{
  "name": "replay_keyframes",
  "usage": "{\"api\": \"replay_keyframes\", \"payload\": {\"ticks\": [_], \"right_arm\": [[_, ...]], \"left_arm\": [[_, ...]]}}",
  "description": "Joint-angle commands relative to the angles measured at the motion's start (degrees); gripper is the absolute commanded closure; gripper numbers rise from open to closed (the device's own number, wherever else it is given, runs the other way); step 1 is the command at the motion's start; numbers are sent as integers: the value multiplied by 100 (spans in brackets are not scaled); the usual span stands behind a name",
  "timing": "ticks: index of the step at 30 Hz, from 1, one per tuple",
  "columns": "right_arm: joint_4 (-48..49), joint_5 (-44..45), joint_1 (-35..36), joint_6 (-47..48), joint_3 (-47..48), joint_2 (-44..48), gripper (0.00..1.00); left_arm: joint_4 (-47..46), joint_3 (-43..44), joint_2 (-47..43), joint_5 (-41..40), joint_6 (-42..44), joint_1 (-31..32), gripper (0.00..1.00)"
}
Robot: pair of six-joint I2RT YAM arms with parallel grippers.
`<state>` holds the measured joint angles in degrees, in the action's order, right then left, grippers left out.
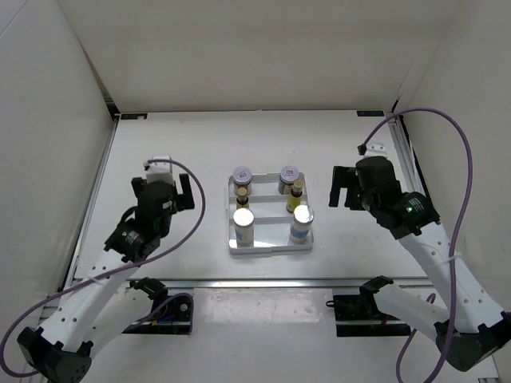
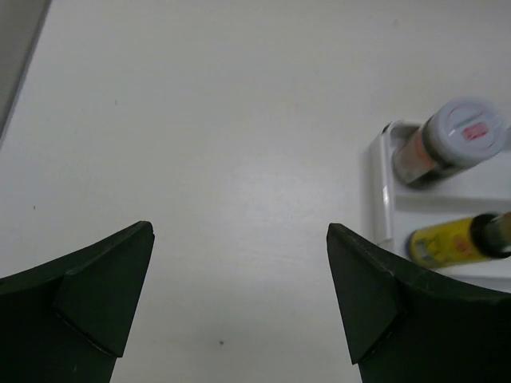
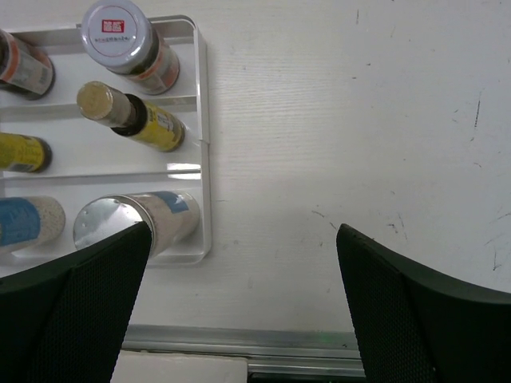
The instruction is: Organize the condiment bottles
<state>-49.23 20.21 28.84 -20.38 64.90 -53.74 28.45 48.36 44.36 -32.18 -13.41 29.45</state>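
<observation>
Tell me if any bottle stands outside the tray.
No: the top view shows all six bottles standing inside the tray, two per row.

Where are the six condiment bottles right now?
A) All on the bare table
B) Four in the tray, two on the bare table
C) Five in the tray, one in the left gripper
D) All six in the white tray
D: the top view shows the two jars, two yellow bottles and two shakers all inside the tray, while the left gripper and right gripper are open and empty.
</observation>
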Motion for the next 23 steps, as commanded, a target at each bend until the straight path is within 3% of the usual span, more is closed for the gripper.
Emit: {"api": "replay_keyframes", "payload": {"ticks": [1,9,17,23], "right_arm": [[291,97,-28,105,-162,64,0],[537,378,-28,52,-356,302,0],[590,1187,-28,-27,-769,697,0],[152,2003,-28,-404,-567,470,0]], "left_arm": [[-639,-704,-409,-103,146,8,0],[-1087,-854,-481,-315,427,87,0],[-1034,-854,-367,-552,541,87,0],[-1087,-1109,-287,-885,603,87,0]]}}
